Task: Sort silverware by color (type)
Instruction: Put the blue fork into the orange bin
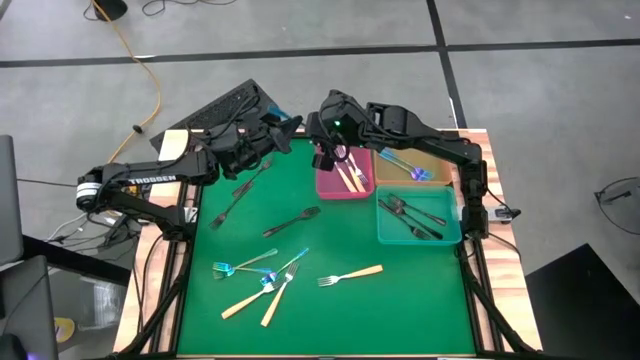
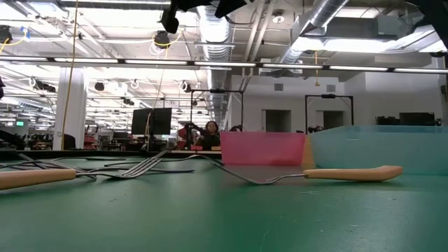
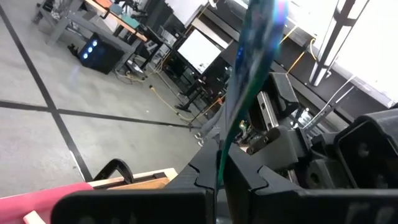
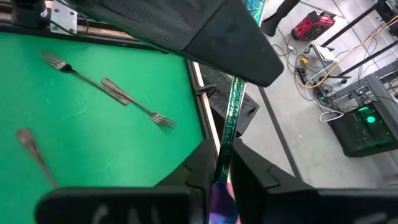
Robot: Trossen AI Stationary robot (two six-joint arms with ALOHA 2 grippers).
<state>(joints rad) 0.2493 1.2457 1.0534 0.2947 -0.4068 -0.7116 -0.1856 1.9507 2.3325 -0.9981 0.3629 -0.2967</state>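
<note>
My two grippers meet above the mat's far edge, left [image 1: 295,130] and right [image 1: 322,145], both high off the table. Each is shut on the same shiny iridescent blue fork, which shows in the left wrist view [image 3: 249,81] and in the right wrist view [image 4: 231,118]. On the green mat [image 1: 400,300] lie three dark forks [image 1: 240,195] [image 1: 292,221], three blue forks [image 1: 240,266] [image 1: 285,270] and three tan-handled forks [image 1: 350,274] [image 1: 250,298] [image 1: 276,302]. My left gripper pinches one end of the blue fork [image 3: 219,163] between its two fingers. The fork runs on lengthwise past the fingertips toward my right gripper, clear of the table. Which end it is cannot be told. My right gripper pinches the fork's other end [image 4: 222,167] between its two fingers. The fork reaches straight out past the fingertips and passes under my left gripper's dark body [image 4: 186,31]. It is lifted clear of the mat.
Three trays stand at the far right: a pink one [image 1: 328,186] with tan-handled forks, a tan one [image 1: 440,160] with blue forks, and a teal one [image 1: 450,238] with dark forks. The mat's near right part is bare.
</note>
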